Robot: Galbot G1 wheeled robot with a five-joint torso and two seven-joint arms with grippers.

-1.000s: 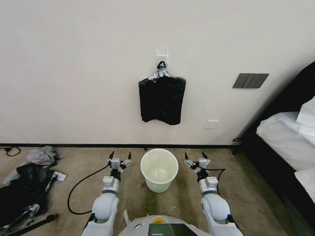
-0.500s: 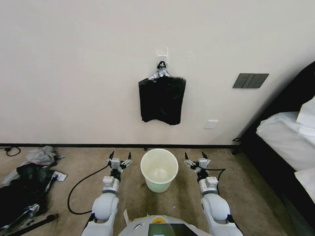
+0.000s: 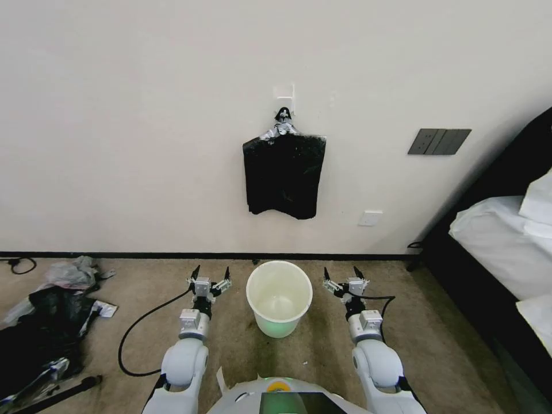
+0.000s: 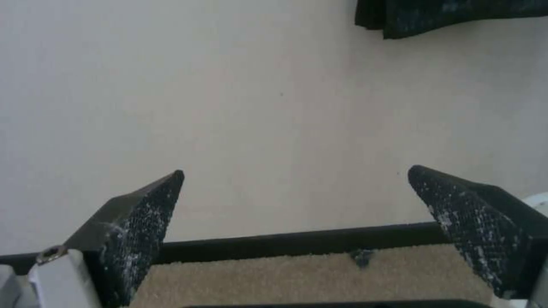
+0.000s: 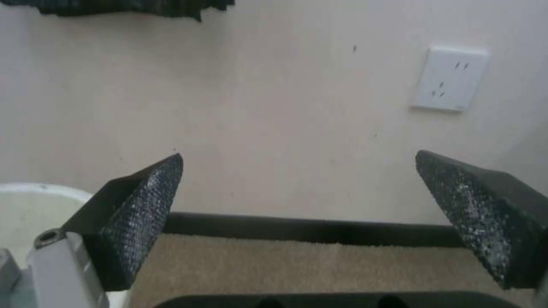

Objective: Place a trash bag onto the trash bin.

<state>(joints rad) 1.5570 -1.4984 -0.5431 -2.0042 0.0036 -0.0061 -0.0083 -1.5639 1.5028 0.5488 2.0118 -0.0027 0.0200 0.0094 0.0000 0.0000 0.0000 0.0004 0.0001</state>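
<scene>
Left gripper (image 3: 210, 273) and right gripper (image 3: 343, 274) were held released and empty, 1 either side of the trash bin (image 3: 279, 297). No single trash bag could be told; a sheaf of bags (image 3: 283, 175) was hung above the bin. Only 1 layer should be pinched.

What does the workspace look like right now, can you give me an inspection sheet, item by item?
Surface: beige carpet, bare around the bin.
Job's things: trash bin upright on the carpet near the wall, no bag on it; sheaf of black bags hanging on the wall above it.
Clutter: heap of plastic litter on the floor, far left.
Hands: left hand open, left of the bin; right hand open, right of it; both hold nothing.
Cables: black cable looping on the carpet by the left arm.
Surroundings: wall socket, grey switch panel, bed at right.
</scene>
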